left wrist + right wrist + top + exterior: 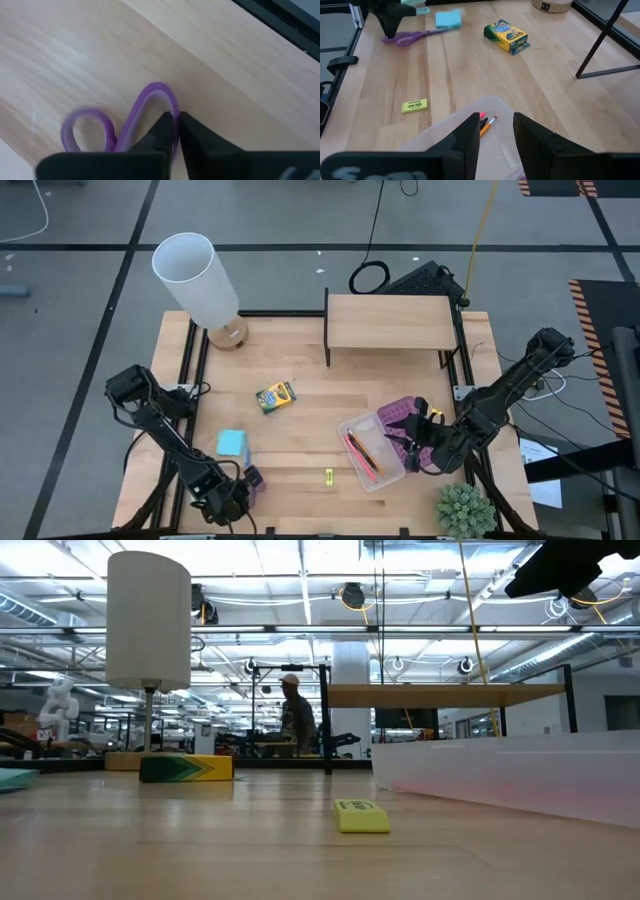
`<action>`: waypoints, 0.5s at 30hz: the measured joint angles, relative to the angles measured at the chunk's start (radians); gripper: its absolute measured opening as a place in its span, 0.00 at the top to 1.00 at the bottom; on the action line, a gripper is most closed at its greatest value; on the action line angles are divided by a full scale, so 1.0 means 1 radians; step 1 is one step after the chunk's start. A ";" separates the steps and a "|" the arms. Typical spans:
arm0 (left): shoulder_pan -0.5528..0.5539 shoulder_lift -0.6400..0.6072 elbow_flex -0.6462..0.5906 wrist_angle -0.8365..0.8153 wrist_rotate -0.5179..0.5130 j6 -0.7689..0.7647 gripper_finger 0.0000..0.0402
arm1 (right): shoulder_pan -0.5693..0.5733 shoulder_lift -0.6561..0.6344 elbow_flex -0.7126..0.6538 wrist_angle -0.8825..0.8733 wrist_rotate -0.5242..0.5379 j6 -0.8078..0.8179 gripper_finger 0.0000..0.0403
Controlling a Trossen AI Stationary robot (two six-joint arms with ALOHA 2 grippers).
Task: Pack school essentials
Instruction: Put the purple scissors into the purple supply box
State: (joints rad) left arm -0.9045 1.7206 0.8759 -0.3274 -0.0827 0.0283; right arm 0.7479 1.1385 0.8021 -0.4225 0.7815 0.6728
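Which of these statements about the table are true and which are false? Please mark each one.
1. The crayon box lies inside the clear container. False: it lies on the bare table, away from the container.
2. The left claw is at the purple scissors, closed on one handle loop. True.
3. A pink pen and an orange pencil lie in the container. True.
4. The blue note pad is stacked on the crayon box. False: the two lie apart.
5. The right claw holds the small yellow piece. False: it is open above the container's rim, and the piece lies on the table.
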 joint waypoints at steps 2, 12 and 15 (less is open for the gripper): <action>0.006 0.001 -0.002 0.023 -0.007 0.018 0.97 | 0.000 0.000 0.000 0.000 0.000 0.004 0.72; 0.027 0.003 -0.003 0.157 -0.112 0.021 0.96 | 0.000 0.000 0.000 0.000 -0.010 -0.003 0.72; 0.033 0.003 -0.003 0.191 -0.160 0.021 0.98 | 0.000 0.000 0.000 0.000 -0.023 -0.004 0.72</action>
State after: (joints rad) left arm -0.8717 1.7233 0.8726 -0.1367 -0.2423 0.0489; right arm 0.7479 1.1385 0.8021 -0.4221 0.7589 0.6689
